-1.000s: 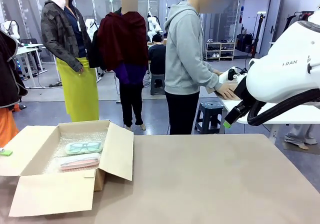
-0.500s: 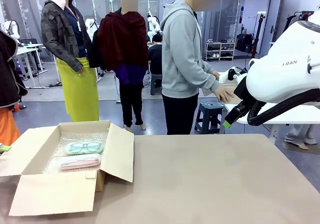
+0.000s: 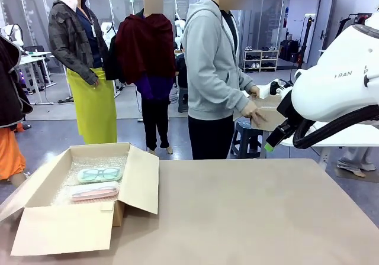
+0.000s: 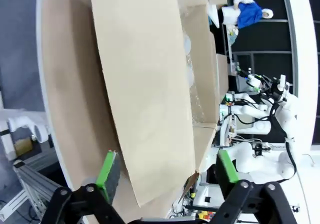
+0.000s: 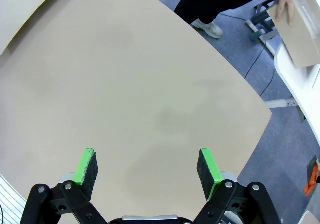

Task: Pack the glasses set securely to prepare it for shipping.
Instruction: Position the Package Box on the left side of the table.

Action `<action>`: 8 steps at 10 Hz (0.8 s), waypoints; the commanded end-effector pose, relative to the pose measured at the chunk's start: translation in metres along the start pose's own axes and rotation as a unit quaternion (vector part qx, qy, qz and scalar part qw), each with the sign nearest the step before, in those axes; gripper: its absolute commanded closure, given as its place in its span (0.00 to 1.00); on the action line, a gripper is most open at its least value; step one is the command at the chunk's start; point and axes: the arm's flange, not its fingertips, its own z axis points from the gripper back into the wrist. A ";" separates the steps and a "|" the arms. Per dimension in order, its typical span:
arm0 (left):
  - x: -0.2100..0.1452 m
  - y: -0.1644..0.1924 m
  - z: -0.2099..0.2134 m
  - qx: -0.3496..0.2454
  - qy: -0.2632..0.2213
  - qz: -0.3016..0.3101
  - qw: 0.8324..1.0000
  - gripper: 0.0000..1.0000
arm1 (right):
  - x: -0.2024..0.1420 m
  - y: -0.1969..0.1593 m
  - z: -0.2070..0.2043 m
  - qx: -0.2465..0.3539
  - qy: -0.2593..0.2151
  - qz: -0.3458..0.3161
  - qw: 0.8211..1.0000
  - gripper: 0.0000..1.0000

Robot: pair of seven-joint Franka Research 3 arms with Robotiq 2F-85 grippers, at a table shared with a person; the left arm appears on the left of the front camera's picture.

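A wide tan table (image 3: pixel 249 212) fills the foreground of a busy workroom with glass partitions, shelving and other benches behind it; an open brown cardboard box (image 3: pixel 77 206) sits at the table's left end and serves as the anchor for everything else. Inside the box, on a bubble-wrap lining (image 3: pixel 89 164), the glasses set lies flat: the mint-green case (image 3: pixel 99 174) toward the far wall of the box and the pink-coral case (image 3: pixel 95 191) just beside it on the near side, both well below the rim. The box's flaps stand open, the near one spread flat on the table, the right one raised. In the left wrist view, the left gripper (image 4: pixel 167 171) has its green pads spread wide with one long flap of the box between them, and I cannot tell whether either pad touches the cardboard. Beyond the table, to the right of the box, a person in a grey hoodie (image 3: pixel 216 70) handles a cardboard box at another bench. Farther right, the white shell of the right arm (image 3: pixel 337 81) carries part of a printed word, "RAN". The right gripper (image 5: pixel 147 166) hangs over bare tabletop well right of the box, jaws fully apart, nothing between them.
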 end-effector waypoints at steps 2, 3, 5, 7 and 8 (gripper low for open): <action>-0.008 -0.037 0.016 0.029 -0.017 -0.035 0.999 0.00 | 0.003 0.001 0.000 -0.003 0.003 -0.004 1.000 0.00; -0.009 -0.046 0.013 0.026 -0.016 -0.050 0.998 0.00 | 0.003 0.001 0.000 -0.003 0.003 -0.004 1.000 0.00; 0.002 -0.031 0.021 0.013 -0.016 -0.025 0.999 0.00 | 0.003 0.001 0.000 -0.003 0.003 -0.004 1.000 0.00; 0.002 -0.031 0.021 0.013 -0.016 -0.025 0.999 0.00 | 0.003 0.001 0.000 -0.003 0.003 -0.004 1.000 0.00; 0.002 -0.031 0.021 0.013 -0.016 -0.025 0.999 0.00 | 0.003 0.001 0.000 -0.003 0.003 -0.004 1.000 0.00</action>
